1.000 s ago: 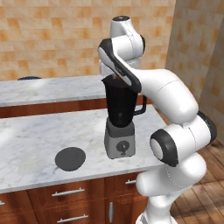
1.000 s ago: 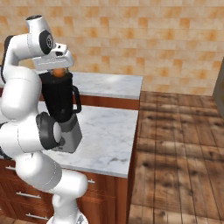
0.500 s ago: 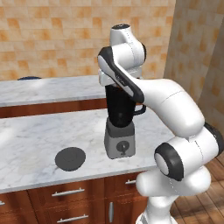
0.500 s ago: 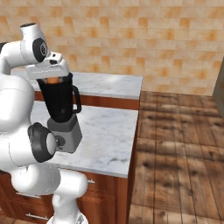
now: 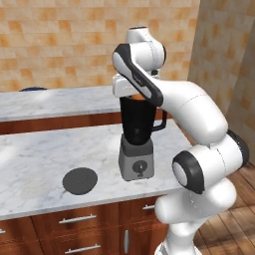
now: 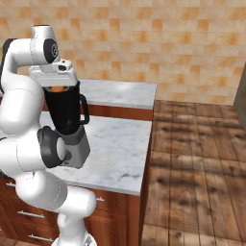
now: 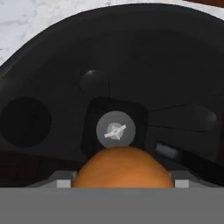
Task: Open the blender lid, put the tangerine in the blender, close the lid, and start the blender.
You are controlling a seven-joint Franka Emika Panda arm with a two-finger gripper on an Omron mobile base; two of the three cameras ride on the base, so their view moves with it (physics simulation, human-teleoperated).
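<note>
The blender (image 5: 136,130) (image 6: 67,117) stands on the marble counter (image 5: 40,154), its black jar uncovered on the grey base with a round dial (image 5: 140,168). Directly over the jar mouth hangs my gripper (image 5: 135,95) (image 6: 56,88), shut on the tangerine (image 5: 141,97) (image 6: 59,89) (image 7: 120,168). The hand view looks down into the jar, with the orange fruit low in front and the blade hub (image 7: 114,130) just beyond it. The blender lid (image 5: 79,180), a flat dark disc, lies on the counter left of the base.
A raised back counter (image 5: 64,99) runs along the tiled wall, with a dark blue thing (image 5: 32,89) at its far left. The counter ends at a right edge (image 6: 146,144) above wooden floor (image 6: 197,163). Drawers (image 5: 74,219) sit under the front edge.
The hand with the tangerine has stayed over the jar mouth and sunk slightly. The arm's upper links have shifted only a little above it.
</note>
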